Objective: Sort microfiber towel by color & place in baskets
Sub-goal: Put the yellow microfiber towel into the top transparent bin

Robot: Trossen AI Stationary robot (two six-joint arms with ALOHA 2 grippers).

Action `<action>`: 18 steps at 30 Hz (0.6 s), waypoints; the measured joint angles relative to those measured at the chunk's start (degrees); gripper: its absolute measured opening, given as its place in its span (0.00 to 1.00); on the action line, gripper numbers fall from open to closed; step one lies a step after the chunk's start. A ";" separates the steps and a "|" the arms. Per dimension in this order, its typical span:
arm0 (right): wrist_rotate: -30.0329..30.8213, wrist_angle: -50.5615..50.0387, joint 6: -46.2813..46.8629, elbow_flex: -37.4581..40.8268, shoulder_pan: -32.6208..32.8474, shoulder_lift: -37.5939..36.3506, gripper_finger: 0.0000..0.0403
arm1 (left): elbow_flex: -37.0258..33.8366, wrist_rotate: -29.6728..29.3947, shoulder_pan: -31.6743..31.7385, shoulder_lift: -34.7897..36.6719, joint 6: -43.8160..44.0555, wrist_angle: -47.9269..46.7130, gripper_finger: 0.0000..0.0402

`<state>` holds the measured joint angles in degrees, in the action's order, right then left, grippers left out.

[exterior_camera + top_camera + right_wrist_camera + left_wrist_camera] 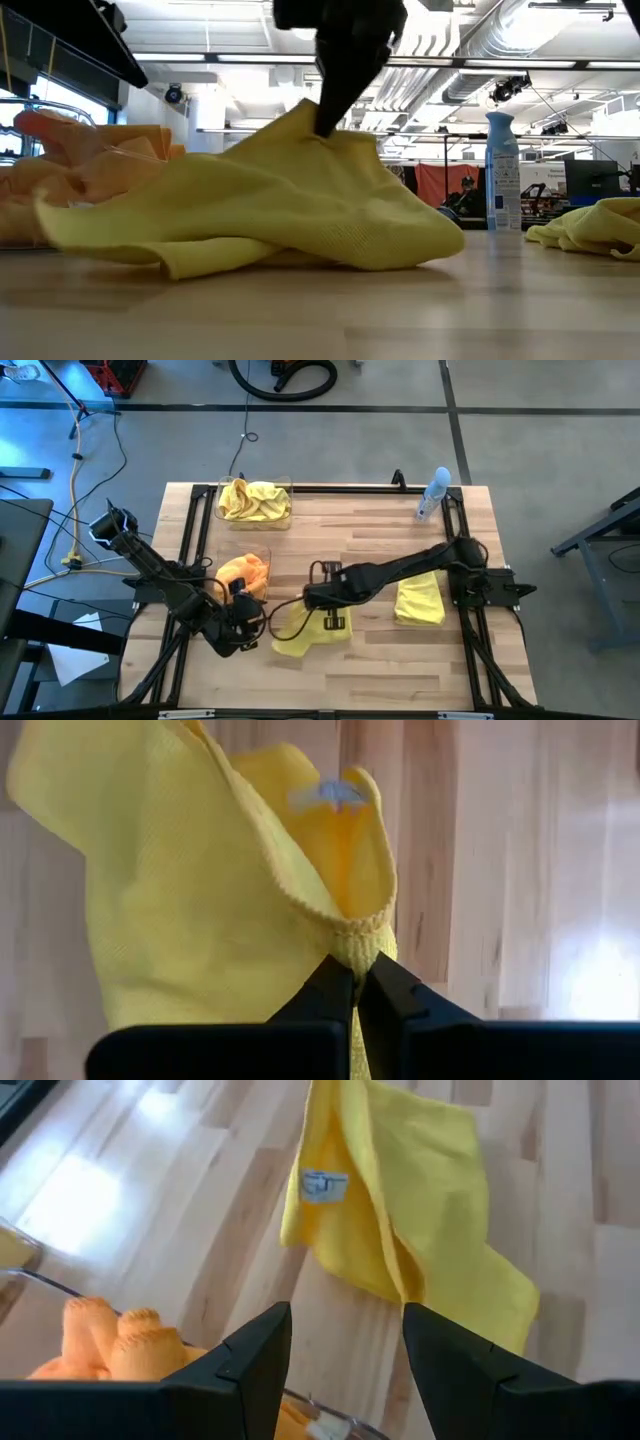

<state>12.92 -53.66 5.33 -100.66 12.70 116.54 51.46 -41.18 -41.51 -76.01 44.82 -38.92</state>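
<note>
A yellow towel (298, 635) lies near the table's near edge, drawn up into a peak (322, 128) with its spread skirt on the wood. My right gripper (355, 970) is shut on that peak. My left gripper (345, 1320) is open and hovers just left of it, beside a clear basket (264, 556) holding orange towels (244, 573). A second clear basket (289, 518) at the far side holds yellow towels (254, 500). Another yellow towel (420, 601) lies flat to the right. My right gripper pinches a bunched fold of the yellow towel's hemmed edge (352, 938) between its two fingers, coming from above and pointing down. The cloth rises to the fingers in a tent, while most of it (250, 225) still rests on the table.
A slim spray bottle (433, 493) stands at the far right corner. The right arm (400, 572) stretches across the middle of the table. Bare wood shows between the two baskets and along the near edge. Cables run on the floor beyond the table.
</note>
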 joint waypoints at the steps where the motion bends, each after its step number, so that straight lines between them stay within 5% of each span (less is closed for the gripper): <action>1: -0.06 2.41 -0.27 3.57 -0.17 -2.08 0.00 | 0.00 -0.27 0.51 0.00 -0.04 0.27 0.46; 6: 1.00 15.99 2.77 22.63 -0.77 -16.24 0.00 | 0.00 -1.55 4.01 0.00 -3.24 4.60 0.46; 10: 3.00 30.66 3.62 35.66 -0.85 -27.13 0.00 | 0.00 -0.61 10.17 -0.98 -15.26 15.56 0.46; 18: 2.96 50.86 -1.52 46.91 -0.85 -34.43 0.00 | 0.02 11.30 26.05 -7.71 -40.91 47.49 0.46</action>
<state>15.88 -2.80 3.81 -53.75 11.86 82.11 51.48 -29.88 -15.46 -83.71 3.91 8.57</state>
